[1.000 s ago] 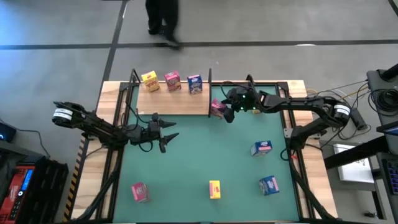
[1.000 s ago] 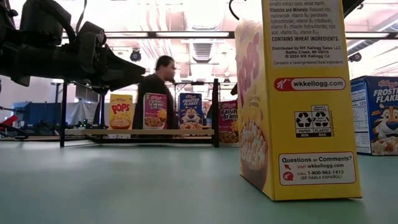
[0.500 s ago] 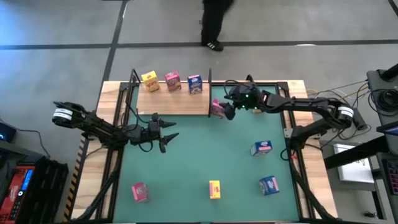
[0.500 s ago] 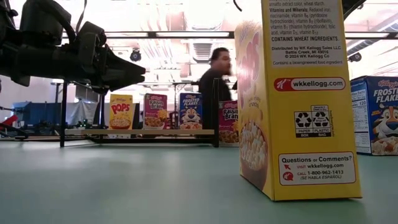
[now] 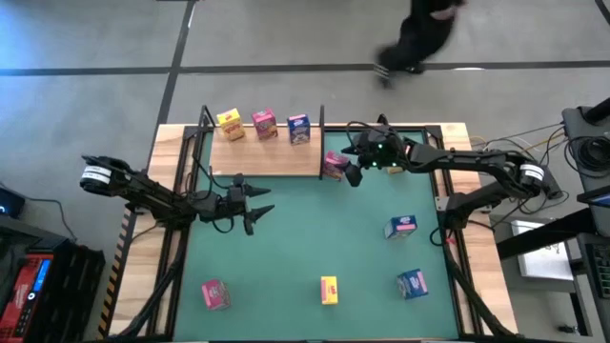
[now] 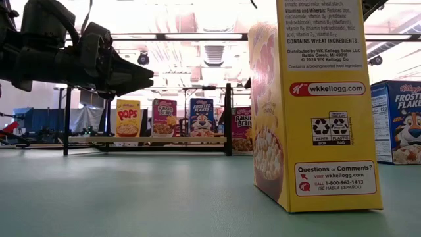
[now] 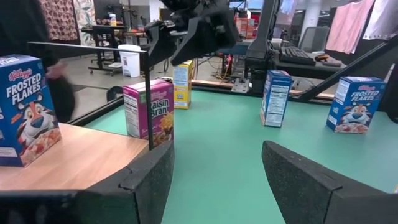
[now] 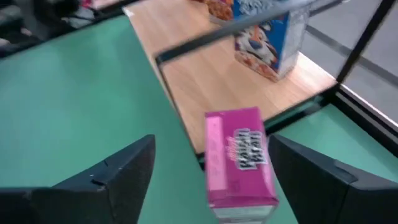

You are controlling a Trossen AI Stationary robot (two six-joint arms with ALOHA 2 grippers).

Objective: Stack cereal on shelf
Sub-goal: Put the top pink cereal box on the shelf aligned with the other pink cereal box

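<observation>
The shelf [image 5: 262, 157] is a pale wooden board between black uprights at the table's far side. A yellow [image 5: 229, 124], a pink [image 5: 265, 124] and a blue cereal box [image 5: 298, 128] stand on it in a row. Another pink box [image 8: 239, 162] stands upright on the green mat just off the shelf's right end. My right gripper [image 5: 349, 168] is open, a finger on each side of this box with a gap to both. My left gripper [image 5: 259, 202] is open and level above the mat, in front of the shelf's left half.
More cereal boxes stand on the green mat [image 5: 305, 238]: two blue ones [image 5: 401, 227] [image 5: 412, 283] at the right, a yellow one [image 5: 329, 290] and a pink one [image 5: 213, 293] near the front edge. A person [image 5: 419, 38] walks on the floor beyond the far edge.
A person beyond the table's far edge has walked from left to right. My right gripper has opened wider and risen a little; my left arm and all the boxes stand where they were.
</observation>
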